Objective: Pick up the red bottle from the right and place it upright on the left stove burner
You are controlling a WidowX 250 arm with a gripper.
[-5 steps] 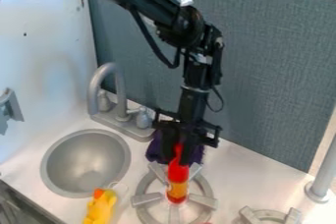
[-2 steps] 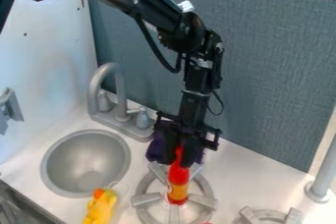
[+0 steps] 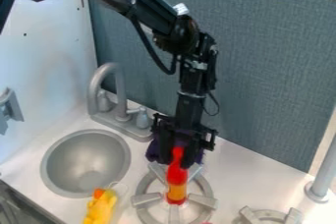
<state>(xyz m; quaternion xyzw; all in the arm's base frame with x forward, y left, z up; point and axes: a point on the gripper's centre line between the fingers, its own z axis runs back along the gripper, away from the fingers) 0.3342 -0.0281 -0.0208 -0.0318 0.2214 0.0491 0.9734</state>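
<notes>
Above the left burner: the black two-finger gripper hangs pointing down, at the upper part of the bottle.
Grip: the bottle's red neck lies between its two sides; whether they are clamped on it or slightly apart, I cannot tell.
Bottle: red toy bottle with a yellow-orange band near its red base, roughly upright over the middle of the left burner.
Behind the gripper: dark purple cloth-like item, partly hidden.
Sink: round gray basin, left of the burner in the view.
Faucet: gray curved spout with two handles, behind the basin.
Duck: yellow toy duck with an orange beak, near the basin's front edge, cut off by the view's bottom.
Lower right: second burner, partly visible, near a gray post.
Backdrop: blue-gray panel behind the white counter.
</notes>
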